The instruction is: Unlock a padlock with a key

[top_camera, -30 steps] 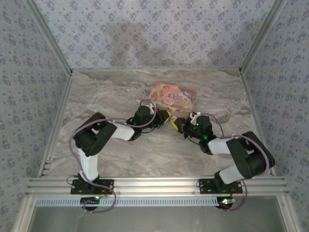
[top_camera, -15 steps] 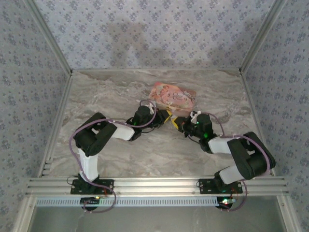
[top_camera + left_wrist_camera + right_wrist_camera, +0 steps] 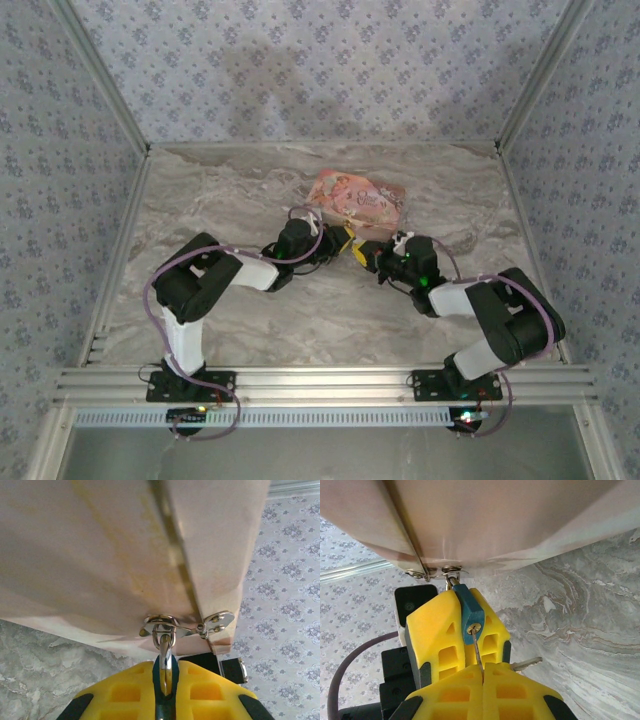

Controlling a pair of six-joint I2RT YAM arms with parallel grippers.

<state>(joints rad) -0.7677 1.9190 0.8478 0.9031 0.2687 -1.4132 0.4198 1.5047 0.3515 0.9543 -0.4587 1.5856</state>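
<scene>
I'm watching the small blue-grey padlock (image 3: pixel 469 611) hanging by its silvery loop from the metal hasp (image 3: pixel 187 626) on the near edge of the flat pink printed box (image 3: pixel 358 198). My left gripper (image 3: pixel 165 672) is clenching the padlock's body just beside that box. My right gripper (image 3: pixel 483 669) is pinching the thin silvery key (image 3: pixel 477 649), whose blade is sitting in the keyhole on the padlock's end facing away from the box.
</scene>
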